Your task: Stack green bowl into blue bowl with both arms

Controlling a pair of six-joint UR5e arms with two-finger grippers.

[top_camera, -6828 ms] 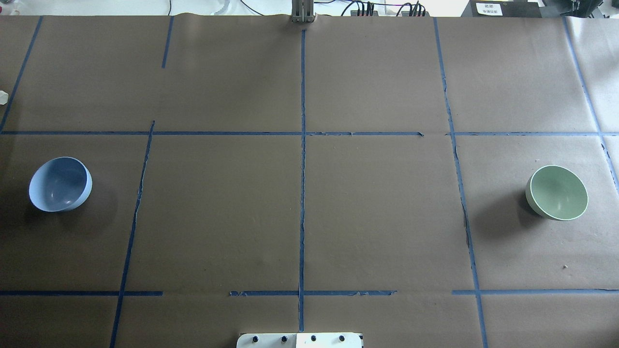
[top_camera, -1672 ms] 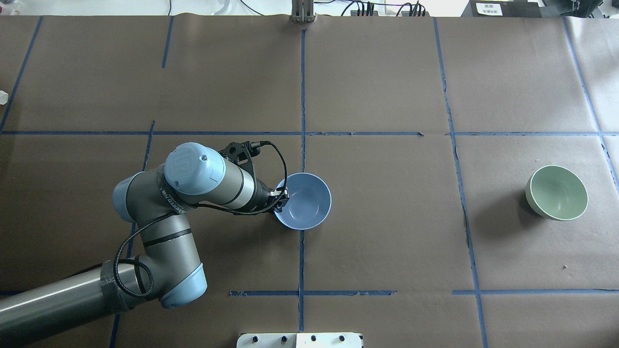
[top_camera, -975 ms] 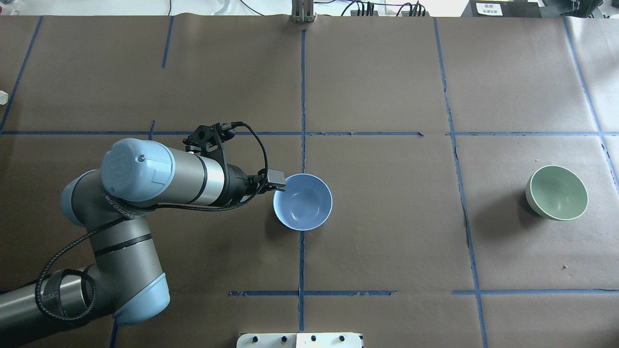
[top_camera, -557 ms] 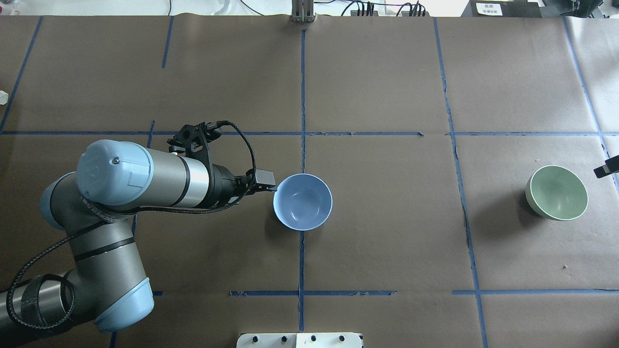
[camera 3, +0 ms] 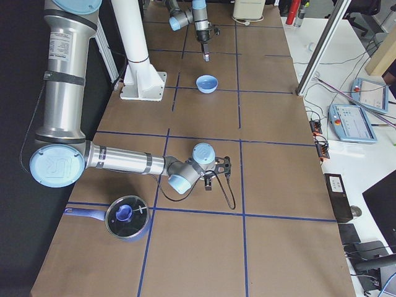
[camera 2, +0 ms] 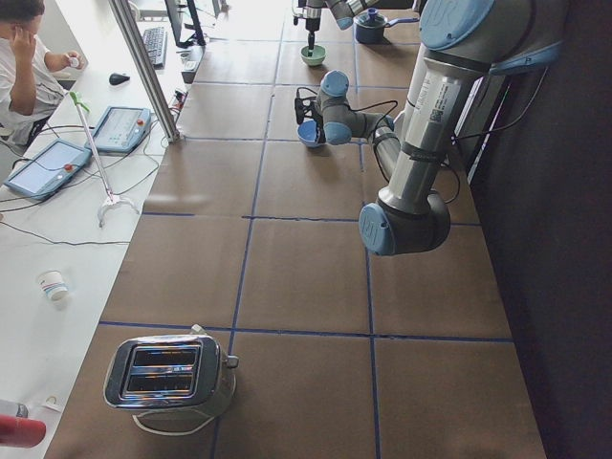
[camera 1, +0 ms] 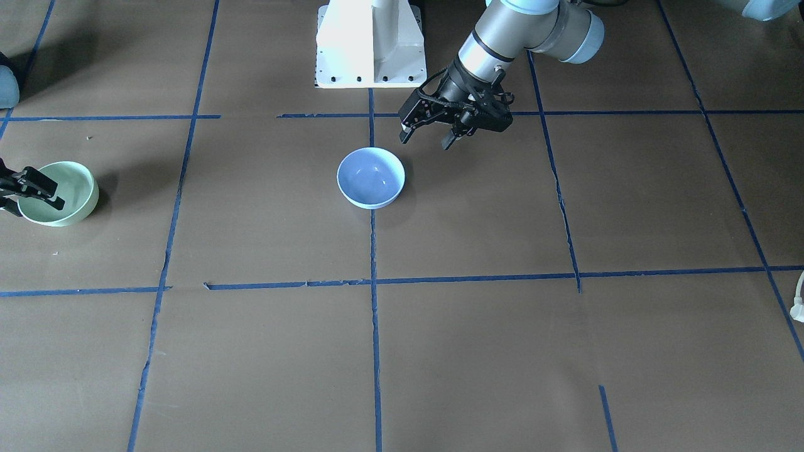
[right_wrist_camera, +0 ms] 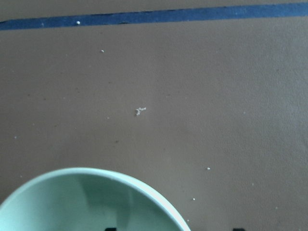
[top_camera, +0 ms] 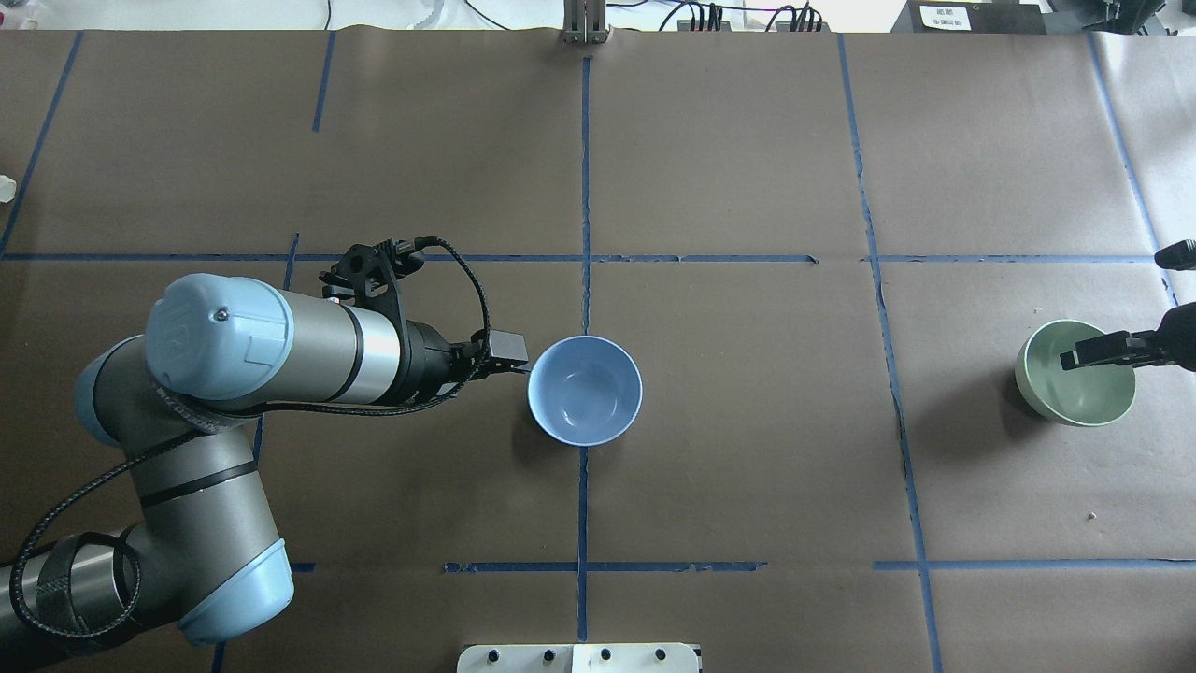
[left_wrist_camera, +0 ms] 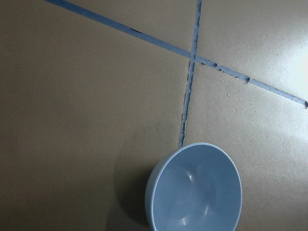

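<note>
Look along the worktop (camera 2: 306,277) from its left end. The first thing you meet is a chrome toaster (camera 2: 170,375) at the near corner, well apart from everything else.

Past it, the left arm (camera 2: 421,143) reaches out over the brown paper toward the middle. The left fingers (camera 1: 407,133) are spread wide with nothing between them. They hang above the worktop just beside the blue bowl (camera 1: 370,177), on its left side, and do not touch it.

You'll find the blue bowl upright at the centre. It sits on the long blue tape line (top_camera: 583,168) that runs straight out from the white pedestal (camera 1: 370,44).

Go on toward the right-hand end and the green bowl (camera 1: 78,194) stands upright on the paper, well apart from the blue one. The right fingers (top_camera: 1098,353) are parted, grip nothing and reach in over this bowl. The right wrist view shows one tip over the bowl's hollow and the other outside its rim, so the rim lies between them. You can't tell from any view whether either tip touches it.

Farthest of all, a saucepan (camera 3: 127,216) with a glass lid and a blue knob sits past the green bowl, toward the robot's side of the worktop.
</note>
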